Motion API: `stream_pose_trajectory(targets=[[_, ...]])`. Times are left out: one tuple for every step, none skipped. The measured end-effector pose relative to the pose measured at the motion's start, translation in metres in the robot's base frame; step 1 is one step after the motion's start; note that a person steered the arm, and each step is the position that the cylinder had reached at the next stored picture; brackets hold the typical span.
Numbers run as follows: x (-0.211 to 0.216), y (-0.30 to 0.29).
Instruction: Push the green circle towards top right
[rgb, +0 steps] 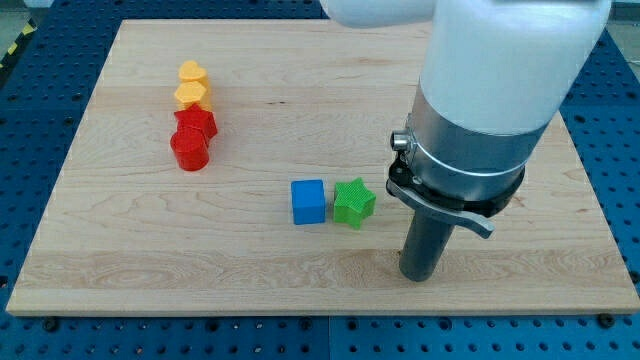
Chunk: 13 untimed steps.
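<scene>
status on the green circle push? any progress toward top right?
Done: nothing visible; no green circle shows, possibly behind the arm. In hand: my tip rests on the board right of the green star, which sits beside the blue cube. Left: the whole push toward the view's top right.

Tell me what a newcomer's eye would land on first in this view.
The big white and silver arm dominates the view's right, its dark rod ending at my tip on the wooden board. Just to the view's left of my tip, apart from it, sit a green star block and a blue cube. Near the view's upper left, yellow blocks and red blocks form a tight column.
</scene>
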<state>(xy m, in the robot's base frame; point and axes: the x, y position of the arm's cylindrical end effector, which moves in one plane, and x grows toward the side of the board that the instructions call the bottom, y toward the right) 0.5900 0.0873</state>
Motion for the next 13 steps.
stream_pose_trajectory(targets=[[-0.02, 0.0], [-0.03, 0.013], [-0.03, 0.034], [-0.036, 0.043], [-0.042, 0.043], [-0.042, 0.04], [-0.042, 0.038], [-0.042, 0.026], [-0.044, 0.025], [-0.048, 0.025], [-0.064, 0.02], [-0.085, 0.012], [-0.098, 0.001]])
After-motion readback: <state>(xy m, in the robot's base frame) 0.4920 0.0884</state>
